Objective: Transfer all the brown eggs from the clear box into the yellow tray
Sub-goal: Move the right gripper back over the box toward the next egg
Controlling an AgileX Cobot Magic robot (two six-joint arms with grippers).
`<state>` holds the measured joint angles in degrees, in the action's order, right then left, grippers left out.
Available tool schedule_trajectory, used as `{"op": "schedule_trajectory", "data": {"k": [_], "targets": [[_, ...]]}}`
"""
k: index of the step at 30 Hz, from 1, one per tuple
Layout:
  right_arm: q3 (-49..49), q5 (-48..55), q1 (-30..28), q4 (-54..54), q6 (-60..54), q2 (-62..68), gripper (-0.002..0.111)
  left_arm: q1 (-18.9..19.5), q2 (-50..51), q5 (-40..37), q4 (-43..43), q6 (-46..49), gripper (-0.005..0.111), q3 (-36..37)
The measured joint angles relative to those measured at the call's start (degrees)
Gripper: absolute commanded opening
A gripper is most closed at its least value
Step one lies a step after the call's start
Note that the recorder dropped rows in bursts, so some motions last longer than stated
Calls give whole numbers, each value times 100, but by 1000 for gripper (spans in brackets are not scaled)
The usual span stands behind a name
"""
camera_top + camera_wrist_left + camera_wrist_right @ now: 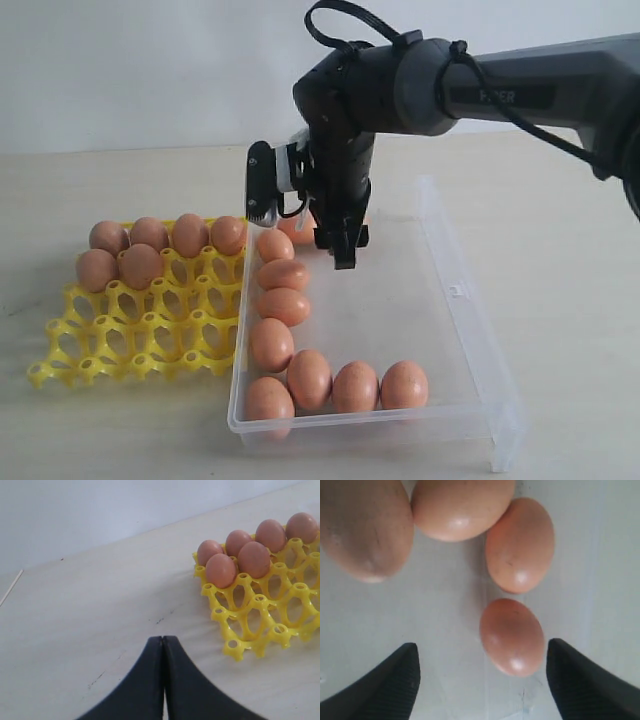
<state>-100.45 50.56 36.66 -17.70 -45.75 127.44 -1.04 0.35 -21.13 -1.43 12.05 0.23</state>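
Hovering over the far end of the clear box (470,300), my right claw (343,252) points down with its jaws spread wide and nothing gripped. From the wrist I see the nearest egg (511,636) lying on the box floor between the two black fingers, touching neither. Three more crowd close together just beyond it.

The rest of the brown eggs (283,305) in the box run in a line along the wall nearest the yellow tray (150,330), then turn along the front wall into the corner. I count eight in plain sight from the outside camera, and one more peeks out behind my wrist, partly hidden.

The tray lies flat on the table (120,180), pressed up against the side of the box. Six eggs sit in its cups: four across the back row and two in the next row, at the end away from the box. Every other cup is open.

My left claw (163,640) is squeezed together, tip against tip, and holds nothing. It hangs over bare tabletop near the tray's corner, and its camera takes in the six seated eggs from the side.
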Motion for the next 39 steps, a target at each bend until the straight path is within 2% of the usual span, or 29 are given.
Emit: {"op": "schedule_trajectory", "data": {"k": [16,20,25,26,32,34,36,37,39], "targets": [[0,-749,-270,-103,-205,588,68,0,0,0,0,0,0,0],[0,-895,-303,-214,-35,630,48,0,0,0,0,0,0,0],[0,-985,-330,-353,233,691,5,0,0,0,0,0,0,0],[0,-985,-339,-353,306,704,0,0,0,0,0,0,0,0],[0,-965,-339,-353,857,656,0,0,0,0,0,0,0,0],[0,-977,-339,-339,1346,479,0,0,0,0,0,0,0,0],[0,-887,-339,-141,2414,151,1,0,0,0,0,0,0,0],[0,-655,-339,21,3262,-128,4,0,0,0,0,0,0,0],[0,-60,-339,205,4107,-497,12,0,0,0,0,0,0,0]]}}
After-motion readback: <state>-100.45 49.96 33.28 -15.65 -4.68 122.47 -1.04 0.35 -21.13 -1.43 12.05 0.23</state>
